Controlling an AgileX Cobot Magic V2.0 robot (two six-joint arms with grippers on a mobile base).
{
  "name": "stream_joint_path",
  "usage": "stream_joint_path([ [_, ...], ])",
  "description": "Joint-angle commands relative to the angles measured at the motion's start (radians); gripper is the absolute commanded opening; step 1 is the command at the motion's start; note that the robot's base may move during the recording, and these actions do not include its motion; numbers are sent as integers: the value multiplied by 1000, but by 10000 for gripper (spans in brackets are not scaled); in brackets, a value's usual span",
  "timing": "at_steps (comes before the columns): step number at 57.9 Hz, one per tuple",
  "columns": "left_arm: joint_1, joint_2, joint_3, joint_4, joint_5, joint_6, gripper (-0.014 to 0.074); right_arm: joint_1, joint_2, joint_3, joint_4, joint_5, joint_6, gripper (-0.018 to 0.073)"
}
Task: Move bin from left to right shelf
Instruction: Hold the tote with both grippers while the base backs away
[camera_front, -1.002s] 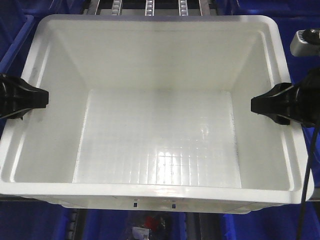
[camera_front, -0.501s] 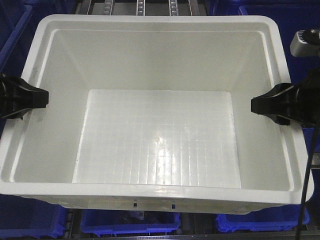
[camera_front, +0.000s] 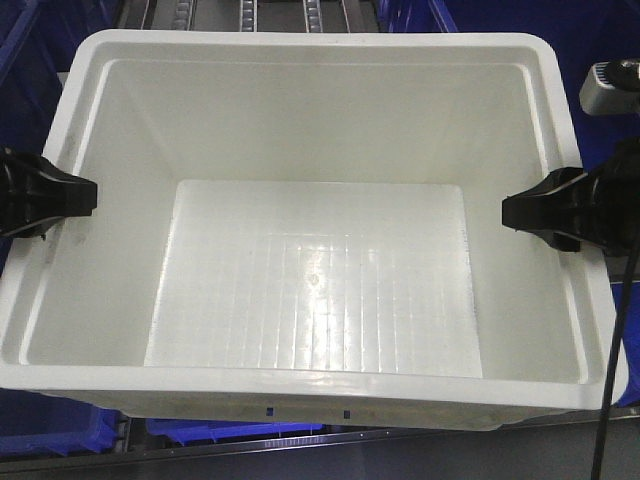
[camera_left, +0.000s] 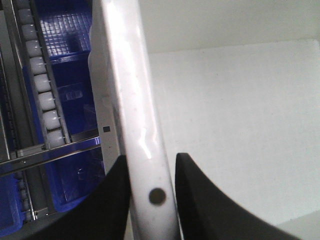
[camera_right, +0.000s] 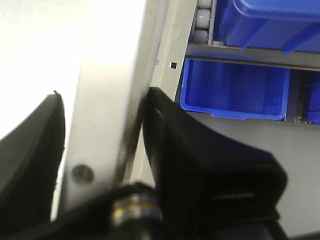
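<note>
Bin (camera_front: 300, 42) front and centre, pinched at the left and right side rims: left gripper (camera_front: 88, 195) on one, right gripper (camera_front: 508, 210) on the other, roughly mid-length on each. In the left wrist view, fingers (camera_left: 200, 200) closed narrow across the thick rim (camera_left: 132, 100), one inside, one outside, no visible gap. Same story in the right wrist view: straddling the rim, tight. Looks carried clear, out in front of blue crates (camera_right: 235, 85) and roller tracks (camera_left: 42, 90); underside hidden, so no confirming what, if anything, supports it. Empty inside, nothing but the grid floor (camera_front: 320, 290), so probably light for its size. Stiff at the ribbed rim, but thin translucent walls likely to flex inward under squeeze. Glossy plastic, so likely slippery, with only friction at two small pinch points. Bulky and wide, so prone to rock or tilt about the line between the grips. Best hold: exactly here, opposite rims at mid-length, fingers deep over the lip. Advise both arms level and in step, no spreading apart, slow on the traverse to the right.
</note>
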Motion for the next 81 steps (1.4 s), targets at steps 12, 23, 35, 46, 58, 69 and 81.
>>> stream_joint_path([
  [12, -15, -32, -50, -118, -130, 22, -6, 11, -30, -47, 111, -91, -45, -5],
  [23, -15, -32, -50, -118, -127, 22, -6, 11, -30, -47, 111, -91, -45, -5],
  [35, -15, -32, -50, -118, -127, 22, -6, 11, -30, -47, 111, -91, -45, -5],
  [46, -15, -32, -50, -118, -127, 22, -6, 11, -30, -47, 111, -91, -45, -5],
  [58, -15, -32, -50, -118, -127, 22, -6, 11, -30, -47, 111, -91, -45, -5],
  [69, -15, -32, -50, -118, -127, 22, -6, 11, -30, -47, 111, -91, -45, -5],
  [81, -15, -32, -50, -118, -127, 22, -6, 11, -30, -47, 111, -91, -45, -5],
])
